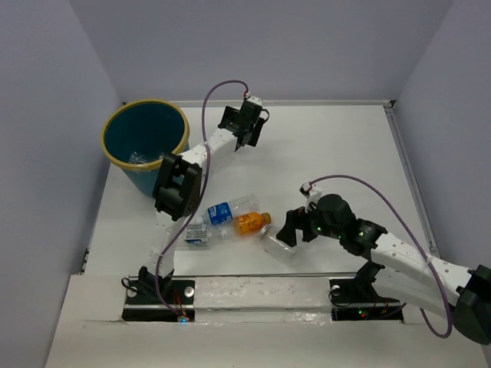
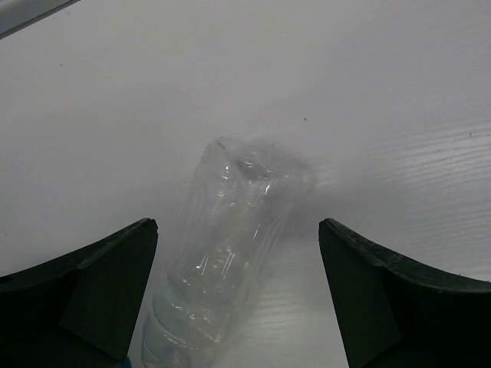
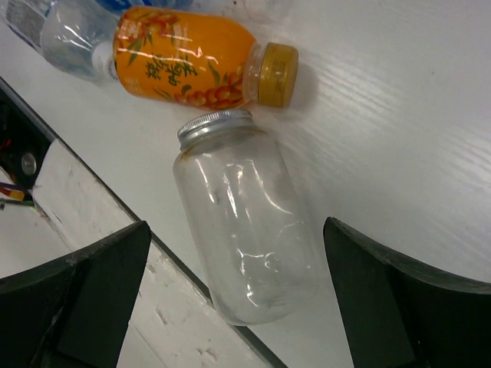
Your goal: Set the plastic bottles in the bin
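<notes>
The clear bottle (image 2: 222,261) looked blurry, cut off at 6 o'clock; the water bottle (image 3: 65,34) was cut off at 11 o'clock.

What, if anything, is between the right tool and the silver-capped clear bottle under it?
Nothing visible. The right tool hangs open directly over the silver-capped bottle. The orange bottle lies beyond the cap, outside the approach.

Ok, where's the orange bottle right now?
In the top view the orange bottle lies on its side at front centre, between the blue-labelled bottle on its left and the silver-capped clear bottle on its right.
</notes>
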Robot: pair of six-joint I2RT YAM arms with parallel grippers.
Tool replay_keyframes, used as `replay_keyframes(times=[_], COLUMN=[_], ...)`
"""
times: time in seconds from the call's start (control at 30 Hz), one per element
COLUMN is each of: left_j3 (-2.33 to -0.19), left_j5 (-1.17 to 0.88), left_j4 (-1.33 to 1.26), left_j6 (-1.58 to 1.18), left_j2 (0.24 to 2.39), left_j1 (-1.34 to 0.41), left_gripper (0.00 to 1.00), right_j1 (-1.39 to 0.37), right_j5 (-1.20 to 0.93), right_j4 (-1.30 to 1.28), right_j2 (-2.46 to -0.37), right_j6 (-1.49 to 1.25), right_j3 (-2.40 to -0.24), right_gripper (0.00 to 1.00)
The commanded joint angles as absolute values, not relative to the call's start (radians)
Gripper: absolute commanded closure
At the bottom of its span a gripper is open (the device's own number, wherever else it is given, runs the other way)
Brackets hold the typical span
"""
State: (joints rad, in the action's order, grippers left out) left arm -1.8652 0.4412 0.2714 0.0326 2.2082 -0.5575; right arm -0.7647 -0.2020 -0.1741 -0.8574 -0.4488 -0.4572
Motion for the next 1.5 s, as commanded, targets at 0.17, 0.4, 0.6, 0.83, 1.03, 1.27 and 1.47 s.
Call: replay_keyframes(times=[0.17, 0.4, 0.6, 0.83, 1.03, 1.27, 1.47], left_j3=[-1.936, -1.944, -1.933, -1.865, -1.845, -1.867, -1.852], left_j5=[0.299, 0.270, 0.235, 0.175, 0.063, -0.077, -0.039], left_j4=[0.328, 0.330, 0.304, 0.255, 0.215, 0.170, 0.138], left_j6=[0.060, 0.075, 0.086, 0.055, 0.006, -0.090, -0.133], left_j2=[2.267, 2.321, 2.335, 2.266, 2.114, 1.876, 1.648], left_j1=[-0.500, -0.474, -0.471, -0.471, -0.485, -0.526, -0.543], left_gripper=[0.01, 0.01, 0.10, 0.41, 0.46, 0.46, 0.46], right_j1=[-0.910, -0.992, -1.014, -1.023, -1.032, -1.032, -1.032], right_j5=[-0.094, 0.069, 0.100, 0.127, 0.139, 0.195, 0.166], right_j4=[-0.250, -0.354, -0.367, -0.416, -0.416, -0.417, -0.423], right_j2=[-1.017, -1.176, -1.253, -1.333, -1.417, -1.352, -1.197], right_j6=[-0.387, -0.351, -0.347, -0.319, -0.318, -0.345, -0.371], right_j3=[-0.590, -0.710, -0.753, -0.805, -0.824, -0.807, -0.790], right_gripper=[0.00, 0.00, 0.00, 0.00, 0.02, 0.27, 0.34])
